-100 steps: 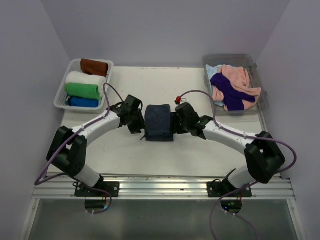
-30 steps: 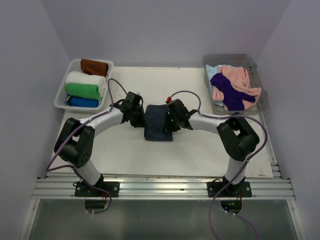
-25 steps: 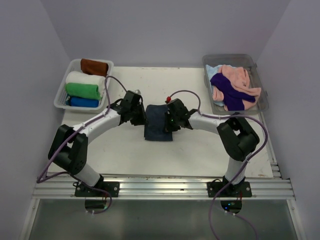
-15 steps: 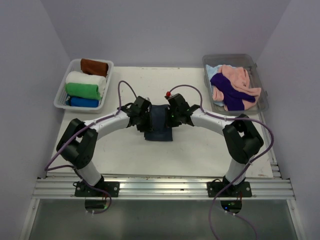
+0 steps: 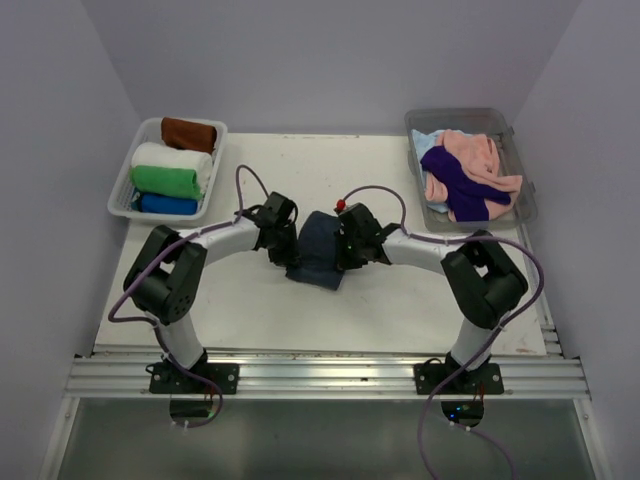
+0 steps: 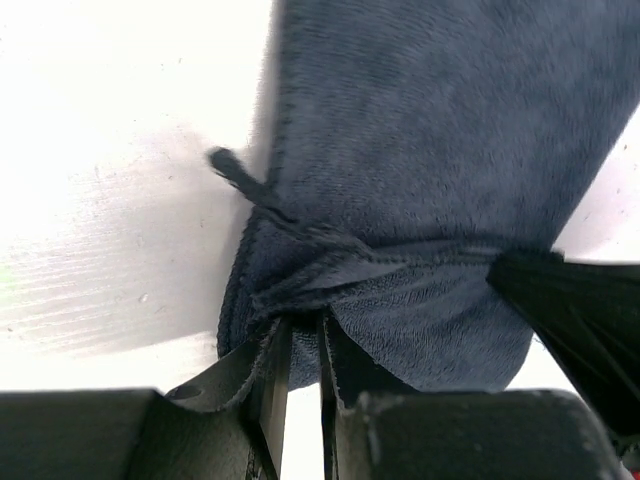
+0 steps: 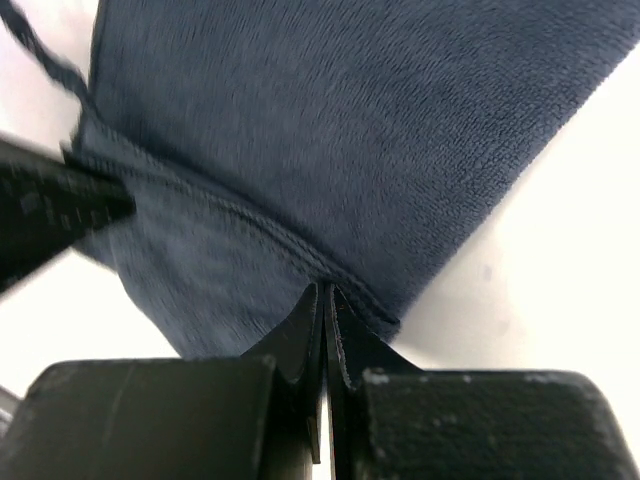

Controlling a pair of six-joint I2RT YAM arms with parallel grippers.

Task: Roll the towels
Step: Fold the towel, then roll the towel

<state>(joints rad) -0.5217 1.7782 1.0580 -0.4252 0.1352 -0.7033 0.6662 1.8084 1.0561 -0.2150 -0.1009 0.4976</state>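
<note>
The dark grey-blue towel (image 5: pixel 318 262) lies mid-frame on the desk (image 5: pixel 300 170), its long axis running top to bottom of the overhead view, slightly slanted. The left jaws, nearly together, pinch its left hem. The right jaws, fully together, clamp its right hem. Both grip near the lower end. The arms' black heads hide that edge, so I cannot tell how much is rolled.

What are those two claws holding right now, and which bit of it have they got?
Both hold the dark blue towel: the left gripper pinches its bunched edge, the right gripper its stitched hem.
</note>
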